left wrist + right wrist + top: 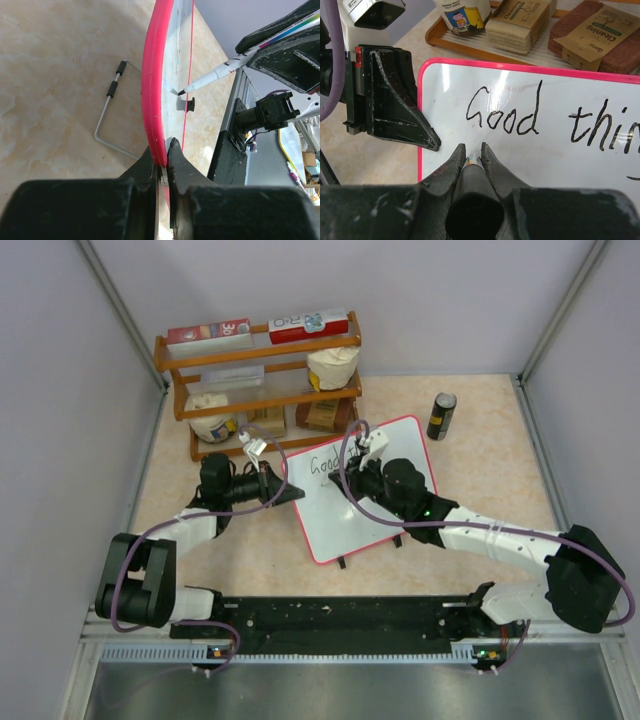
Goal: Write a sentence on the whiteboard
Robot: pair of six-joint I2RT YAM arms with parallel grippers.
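Whiteboard, the glossy white rectangle with rounded corners and a thin red-pink frame (338, 515), sits mid-table and skewed, with the wooden shelf rack (258, 380) at its 11 o'clock. Left gripper (161, 150) has its fingers pinched on the frame at the board's 9 o'clock edge. Right gripper (470, 150) is closed round a white marker with a black tip (215, 77). The tip hangs just under "Good", at that word's 6 o'clock. We can't tell whether it touches the surface. The black cursive sentence (520, 117) reads "Good thin…", and the rest runs out of the right wrist view.

Risks as we see them:
- Board is held on one edge only. Pen pressure out toward 3 o'clock of the clamp could lever it round the pinch, so strokes skip or the frame slips out.
- Line two starts close to the left finger, and a wide first stroke could clip it.
- Right wrist hovers over line one, so dropping lower could smear ink.
- Marker could twist in the fingers under side load.
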